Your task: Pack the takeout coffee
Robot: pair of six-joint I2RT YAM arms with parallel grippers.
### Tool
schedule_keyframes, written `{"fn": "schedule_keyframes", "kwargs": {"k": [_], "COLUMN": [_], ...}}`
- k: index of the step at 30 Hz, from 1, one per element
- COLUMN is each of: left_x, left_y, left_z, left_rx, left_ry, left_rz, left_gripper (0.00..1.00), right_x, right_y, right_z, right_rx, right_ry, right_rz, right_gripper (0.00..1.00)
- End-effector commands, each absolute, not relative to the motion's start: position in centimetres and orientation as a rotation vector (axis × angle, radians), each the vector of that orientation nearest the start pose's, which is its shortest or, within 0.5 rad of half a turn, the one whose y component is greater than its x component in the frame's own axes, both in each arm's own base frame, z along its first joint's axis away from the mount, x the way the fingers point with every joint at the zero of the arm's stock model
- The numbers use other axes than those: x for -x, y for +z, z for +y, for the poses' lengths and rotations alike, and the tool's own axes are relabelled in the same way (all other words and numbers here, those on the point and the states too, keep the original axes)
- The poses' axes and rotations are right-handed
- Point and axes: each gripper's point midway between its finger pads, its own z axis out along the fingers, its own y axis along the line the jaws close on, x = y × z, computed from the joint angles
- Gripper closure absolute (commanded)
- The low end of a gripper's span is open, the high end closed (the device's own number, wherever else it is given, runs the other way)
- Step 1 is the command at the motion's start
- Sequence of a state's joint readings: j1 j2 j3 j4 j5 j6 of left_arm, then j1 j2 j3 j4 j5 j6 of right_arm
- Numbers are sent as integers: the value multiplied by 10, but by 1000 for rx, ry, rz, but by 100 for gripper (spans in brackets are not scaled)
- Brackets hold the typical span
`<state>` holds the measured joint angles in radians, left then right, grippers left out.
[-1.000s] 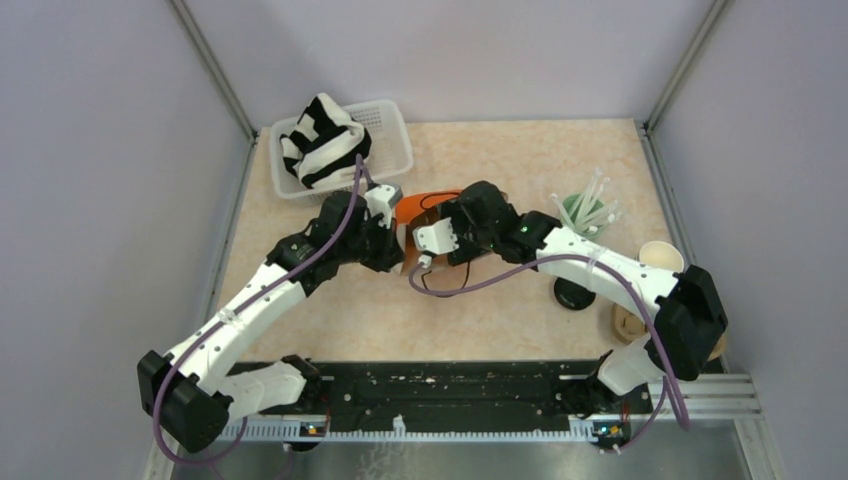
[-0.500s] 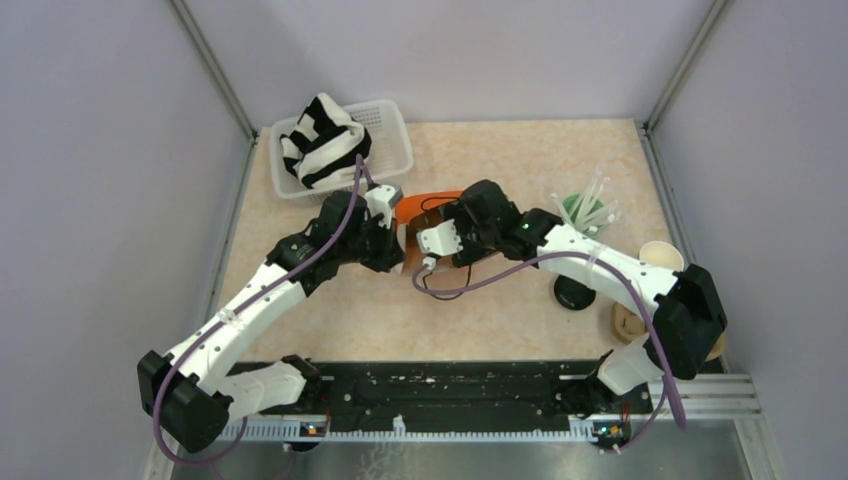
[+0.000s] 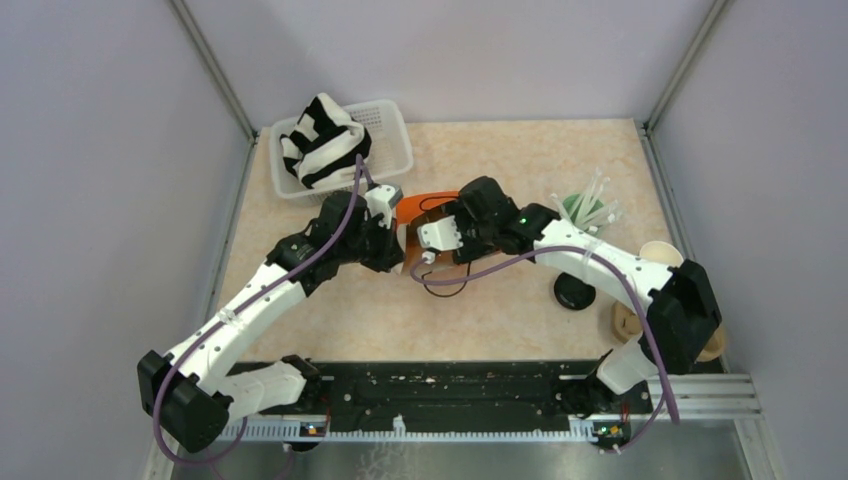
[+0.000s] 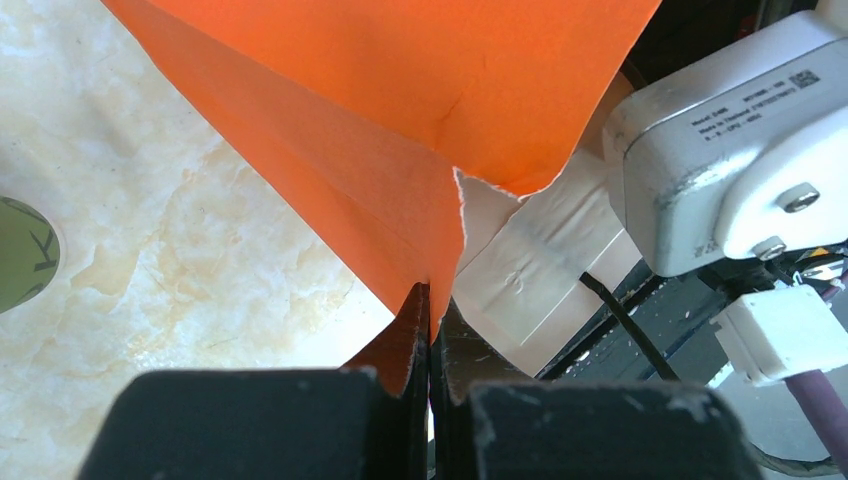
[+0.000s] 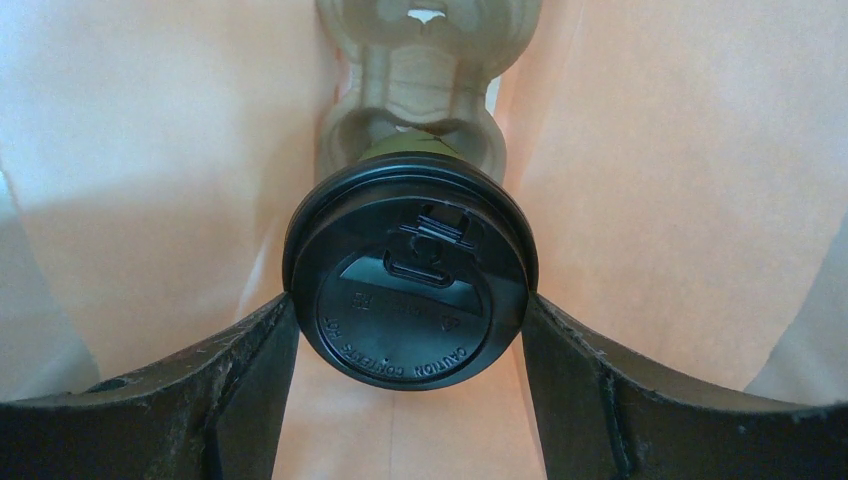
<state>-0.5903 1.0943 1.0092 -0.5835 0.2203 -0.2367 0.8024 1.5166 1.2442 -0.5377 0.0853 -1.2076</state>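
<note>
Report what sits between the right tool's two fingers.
The lidded coffee cup, black lid toward the camera, fills the gap; both fingers touch its rim. The right wrist view shows this, inside the orange bag.

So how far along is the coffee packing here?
Done: one cup is lidded, and a pulp carrier sits in the orange bag. In hand: left fingers pinch the bag's edge; right fingers hold that cup inside. Left: a second cup, unlidded, stands outside the bag.
</note>
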Motion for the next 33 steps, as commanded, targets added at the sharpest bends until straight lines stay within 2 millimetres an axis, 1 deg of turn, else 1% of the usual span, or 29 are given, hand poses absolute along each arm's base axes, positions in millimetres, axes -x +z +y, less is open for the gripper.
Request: {"fn": "schedule_keyframes", "kwargs": {"k": [1,6,10,13,16,19,24,33], "left_x": [-233,-234,-234,-234,-234,-235,-235,-234], "left_y": [212,213,213,213,212,213,214,215], "left_z": [-216,-217,-218,-220,-221,-221,-222,-223], "left_rx": [-539,-549,-553,-556,-560,-557,-552,-544], "left_ry": [-704,-705,-713,-718,-722,-722,-731,-734], "left_rz": [2216,2213,2213,2216,2219,2217,2220,2225], "left_gripper": [100,100,100,100,100,100,100,100], "right_x": [-343,-348,-355,-358,-361,-359,-360,-365], "right_y": [194,189,194,191,195,194,184,172], "right_z": [261,263,270,274,280,286,285,289], "right_rx": [1929,1921,1875,1885,1864,1886,1910,1880], "right_ry": [-335,-344,-353,-357,-345,-310,-298,-246], "right_rz": [1332,1335,1302,1283,1258,1247,1243,1259], "right_gripper": [70,70,70,70,70,70,70,71]}}
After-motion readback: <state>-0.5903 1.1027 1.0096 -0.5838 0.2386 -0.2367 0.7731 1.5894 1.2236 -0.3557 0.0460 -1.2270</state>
